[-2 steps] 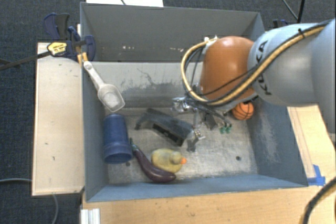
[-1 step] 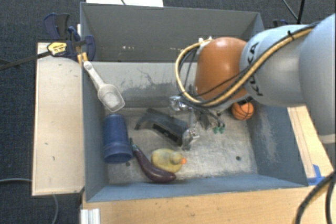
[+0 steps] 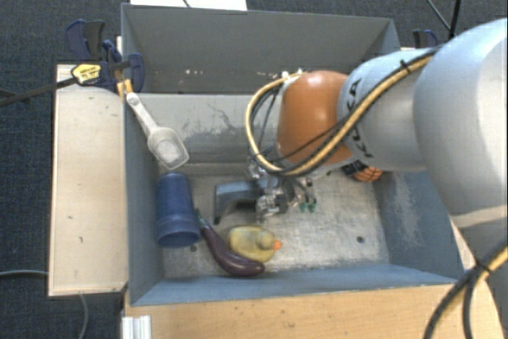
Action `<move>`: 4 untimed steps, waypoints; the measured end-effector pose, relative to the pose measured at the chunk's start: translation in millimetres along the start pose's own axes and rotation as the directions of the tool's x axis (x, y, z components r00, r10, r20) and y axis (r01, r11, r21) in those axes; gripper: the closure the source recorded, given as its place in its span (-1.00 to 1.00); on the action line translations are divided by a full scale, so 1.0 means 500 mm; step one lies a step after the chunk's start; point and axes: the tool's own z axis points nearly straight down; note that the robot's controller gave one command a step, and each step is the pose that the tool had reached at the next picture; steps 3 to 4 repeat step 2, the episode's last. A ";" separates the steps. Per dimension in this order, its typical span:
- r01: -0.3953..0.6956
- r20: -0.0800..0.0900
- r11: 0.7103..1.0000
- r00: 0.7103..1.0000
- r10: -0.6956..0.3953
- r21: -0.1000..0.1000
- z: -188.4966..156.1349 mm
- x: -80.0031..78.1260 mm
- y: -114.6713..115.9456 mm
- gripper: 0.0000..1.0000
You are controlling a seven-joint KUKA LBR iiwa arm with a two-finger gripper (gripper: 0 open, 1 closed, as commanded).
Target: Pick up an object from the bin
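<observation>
As I look down into the bin (image 3: 262, 44), the arm comes in from the right and its orange cover (image 3: 309, 119) hangs over the middle of the floor. The hand (image 3: 278, 201) sits low beneath that cover, close to the bin floor. I cannot tell how far the hand is open, nor whether it has hold of anything.

The dark grey shape just left of there is part of the hand itself, a finger reaching left and down. Nearer to me, a yellow rubber duck (image 3: 252, 240) rests against a dark purple eggplant (image 3: 230, 258) that curves along the near wall. Left of those, a blue cup (image 3: 175, 210) lies on its side by the left wall. A white scoop (image 3: 155, 135) leans in the far left corner, its handle up on the rim. On the right, an orange thing (image 3: 365, 172) peeps out from under the arm, mostly hidden.
</observation>
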 end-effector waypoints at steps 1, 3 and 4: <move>0.000 0.000 1.000 1.000 0.000 0.000 0.000 0.000 0.000 1.00; 0.033 -0.019 0.999 0.999 -0.033 -0.004 -0.308 0.000 0.027 1.00; 0.033 -0.019 0.999 0.999 -0.033 -0.004 -0.308 0.000 0.027 1.00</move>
